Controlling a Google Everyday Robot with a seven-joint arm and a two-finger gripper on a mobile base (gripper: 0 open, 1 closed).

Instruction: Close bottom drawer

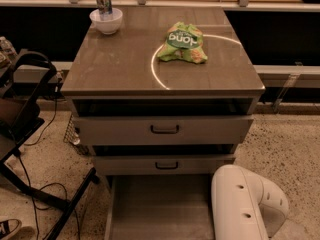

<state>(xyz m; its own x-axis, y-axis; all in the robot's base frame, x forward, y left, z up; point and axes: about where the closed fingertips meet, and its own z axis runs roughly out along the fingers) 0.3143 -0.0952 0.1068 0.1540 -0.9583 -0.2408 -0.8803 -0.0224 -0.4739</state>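
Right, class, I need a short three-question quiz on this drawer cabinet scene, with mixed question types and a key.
1. True or false: the bottom drawer is pulled out.
2. What lies on the cabinet top along with the white bowl? A) green bag B) red mug C) book
3. Fill in: the end effector is ___ of view; only the white arm shows, at lower right.
Key: 1 true; 2 A; 3 out.
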